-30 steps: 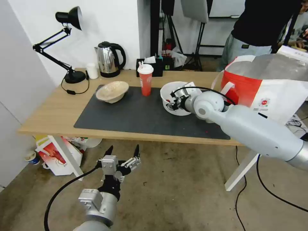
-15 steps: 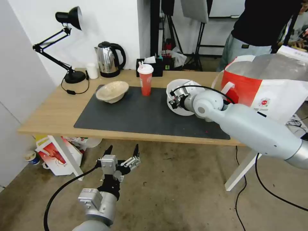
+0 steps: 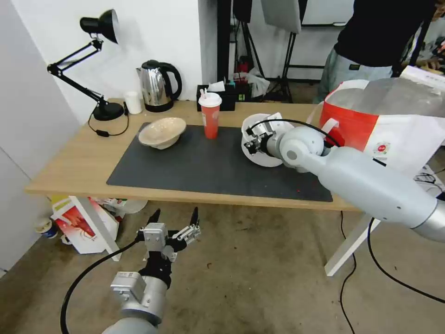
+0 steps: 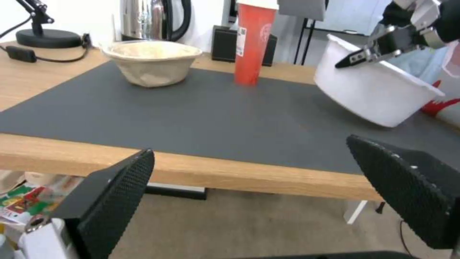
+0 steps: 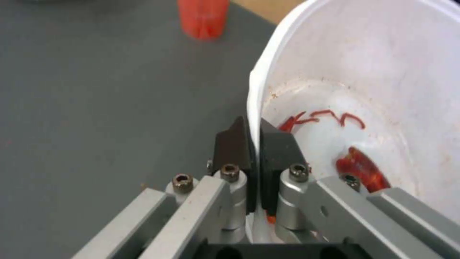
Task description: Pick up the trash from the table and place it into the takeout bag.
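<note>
My right gripper (image 3: 249,142) is shut on the rim of the wide white bowl (image 3: 269,150), one finger inside and one outside (image 5: 255,144). The bowl (image 5: 364,82) is tipped moderately just above the dark mat (image 3: 194,167), with red food scraps inside. The beige bowl (image 3: 162,131) and the red lidded cup (image 3: 210,118) stand on the mat to the left. The takeout bag (image 3: 384,125) stands open at the table's (image 3: 74,162) right end, just beyond the bowl. My left gripper (image 3: 174,219) is held open in front of the table's front edge.
A black desk lamp (image 3: 99,65), a kettle (image 3: 157,86), a small white cup (image 3: 133,102) and a black tissue box (image 3: 218,97) line the table's back. A red-and-white box (image 3: 79,225) lies on the floor under the left end. Cables (image 3: 389,273) trail at the right.
The right gripper has tipped the white bowl further and carried it slightly right and back, toward the bag. The left arm has barely shifted.
</note>
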Motion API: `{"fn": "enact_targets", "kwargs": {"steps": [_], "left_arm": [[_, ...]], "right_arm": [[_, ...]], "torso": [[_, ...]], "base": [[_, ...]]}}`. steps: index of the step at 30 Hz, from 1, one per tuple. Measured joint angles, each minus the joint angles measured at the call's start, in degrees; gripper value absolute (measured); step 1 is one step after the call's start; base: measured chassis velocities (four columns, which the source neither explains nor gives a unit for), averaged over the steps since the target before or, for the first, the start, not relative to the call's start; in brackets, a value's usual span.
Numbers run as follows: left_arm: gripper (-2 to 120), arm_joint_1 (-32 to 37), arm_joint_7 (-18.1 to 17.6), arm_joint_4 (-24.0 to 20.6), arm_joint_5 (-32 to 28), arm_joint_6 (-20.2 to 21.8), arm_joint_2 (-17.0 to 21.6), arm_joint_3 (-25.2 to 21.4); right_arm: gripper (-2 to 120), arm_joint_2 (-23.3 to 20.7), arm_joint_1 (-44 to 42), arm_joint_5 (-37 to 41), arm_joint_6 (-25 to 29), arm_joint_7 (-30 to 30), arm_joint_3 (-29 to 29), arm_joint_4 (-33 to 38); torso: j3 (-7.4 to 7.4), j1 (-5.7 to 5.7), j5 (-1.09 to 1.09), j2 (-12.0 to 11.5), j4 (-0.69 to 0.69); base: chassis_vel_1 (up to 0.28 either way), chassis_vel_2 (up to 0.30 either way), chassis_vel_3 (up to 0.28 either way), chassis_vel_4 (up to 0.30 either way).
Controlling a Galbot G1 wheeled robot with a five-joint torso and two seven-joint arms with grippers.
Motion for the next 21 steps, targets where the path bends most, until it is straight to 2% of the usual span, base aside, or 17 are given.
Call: {"fn": "enact_targets", "kwargs": {"steps": [5,12,21], "left_arm": [[100,0.0,-0.1,-0.2,-0.2,0.0,0.0,0.0],[100,0.4,-0.1,-0.8,-0.8,0.0,0.3,-0.7],[100,0.6,-0.2,-1.1,-0.8,0.0,0.1,-0.7]], "right_arm": [[0,-0.2,0.9,0.8,0.0,-0.1,0.2,0.4],[0,-2.2,3.0,6.1,0.0,-0.4,6.0,5.8],[0,-3.9,6.0,7.5,0.0,-2.5,7.8,7.1]], "torso": [[0.00,0.00,0.00,0.0,0.00],[0.00,0.00,0.00,0.0,0.00],[0.00,0.00,0.00,0.0,0.00]], "base": [[0.000,0.000,0.000,0.000],[0.000,0.000,0.000,0.000],[0.000,0.000,0.000,0.000]]}}
